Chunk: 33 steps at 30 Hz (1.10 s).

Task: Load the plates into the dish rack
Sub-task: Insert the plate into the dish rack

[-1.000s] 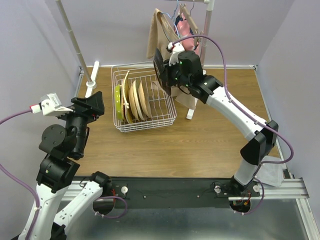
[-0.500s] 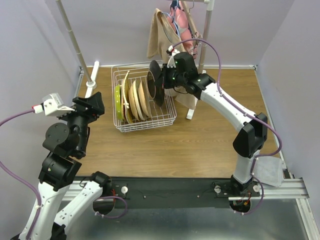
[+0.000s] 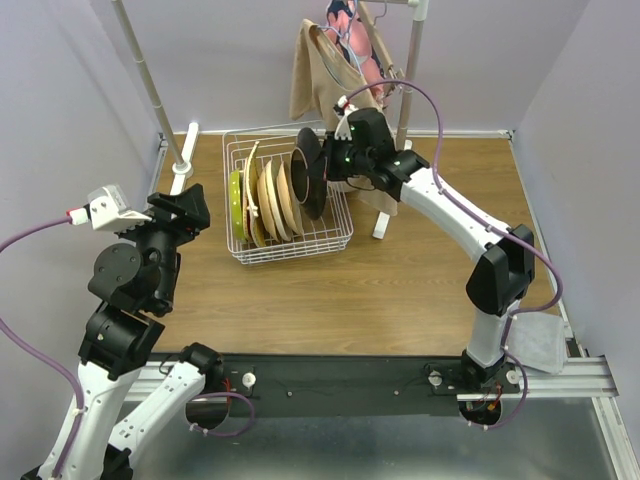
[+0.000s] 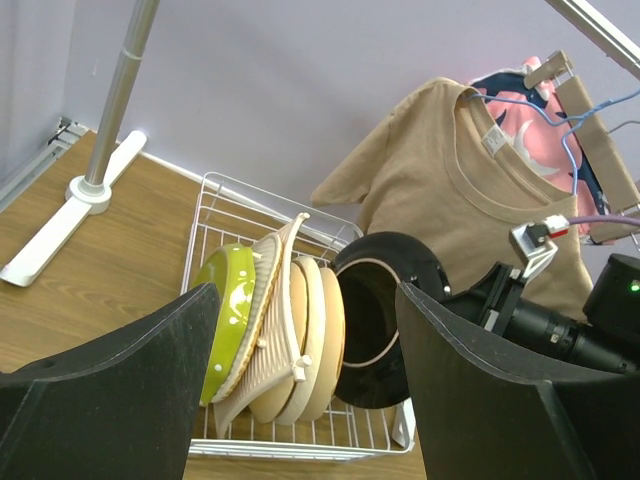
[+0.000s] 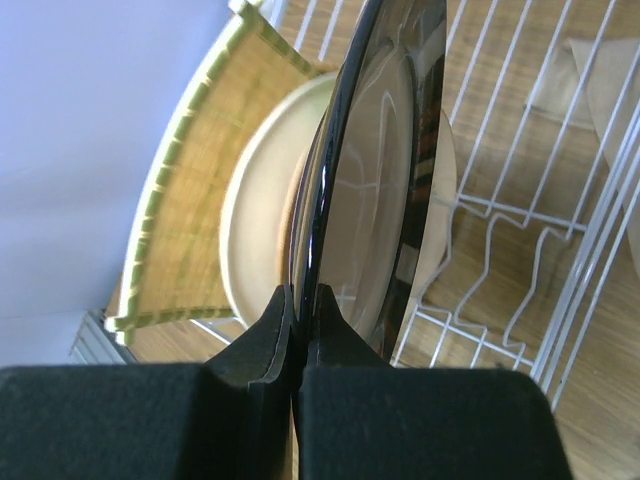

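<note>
A black round plate [image 5: 370,200], clamped in the right hand [image 5: 297,298], is held at the white wire dish rack [image 3: 300,248]. Lowering between free prongs seems needed next. The left hand [image 3: 185,208] is spread open.

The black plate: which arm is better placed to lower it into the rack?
Right. The right fingers pinch the black plate by its edge at the dish rack; the left fingers are open, apart from it.
</note>
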Tool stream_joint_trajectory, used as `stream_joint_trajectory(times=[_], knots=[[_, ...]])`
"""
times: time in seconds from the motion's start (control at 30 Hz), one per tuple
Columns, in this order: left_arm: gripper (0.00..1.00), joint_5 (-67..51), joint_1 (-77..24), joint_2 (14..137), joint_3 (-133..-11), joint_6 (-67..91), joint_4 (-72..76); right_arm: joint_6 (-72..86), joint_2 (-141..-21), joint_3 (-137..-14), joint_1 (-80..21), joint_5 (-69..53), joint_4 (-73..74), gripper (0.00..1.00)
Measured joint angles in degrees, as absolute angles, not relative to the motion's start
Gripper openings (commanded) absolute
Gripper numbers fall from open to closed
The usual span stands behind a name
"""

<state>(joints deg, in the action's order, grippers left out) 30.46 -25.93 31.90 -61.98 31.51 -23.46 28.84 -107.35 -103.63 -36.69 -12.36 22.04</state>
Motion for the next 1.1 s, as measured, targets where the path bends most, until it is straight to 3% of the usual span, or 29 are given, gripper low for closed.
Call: stream_joint_trajectory(times=[0.3,0.4,0.63,1.1], knots=[[0.8,30.44,-25.93,32.03,-61.34,31.48,-23.44,28.6,-107.33,-97.19,-36.67,-12.16,22.06,0.01],[0.8,30.46,-25.93,32.1,-61.21,31.48,-23.44,28.45,-107.33,-96.23,-36.69,-12.1,22.22,0.08],[0.8,30.44,-25.93,32.1,-59.81,31.53,-23.44,26.61,-107.33,-95.81,-37.76,-10.96,21.47,0.37],[0.8,30.44,-25.93,31.31,-58.43,31.55,-23.46,23.7,-107.33,-95.83,-39.05,-10.57,15.94,0.61]])
